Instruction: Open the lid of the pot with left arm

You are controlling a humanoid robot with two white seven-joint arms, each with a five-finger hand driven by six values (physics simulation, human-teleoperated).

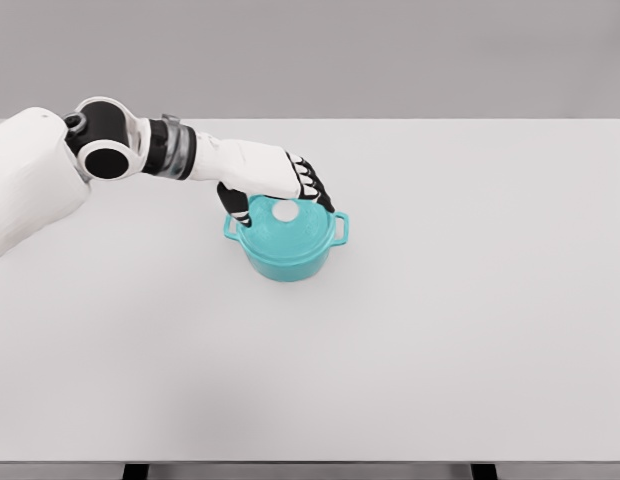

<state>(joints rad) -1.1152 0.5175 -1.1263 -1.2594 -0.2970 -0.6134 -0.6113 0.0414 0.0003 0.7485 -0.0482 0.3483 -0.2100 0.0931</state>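
Covering the lid's [287,228] far edge, left robot hand [275,182], pot [287,250] upright

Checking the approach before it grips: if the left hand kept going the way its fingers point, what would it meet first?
Probably the white knob on the teal lid: the left hand hangs just over the pot, fingers curling down around it. Depth is unclear from this one view.

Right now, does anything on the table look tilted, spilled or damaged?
Nothing stands out. The teal pot stands upright on the white table, its lid sits level, and the left hand is over it.
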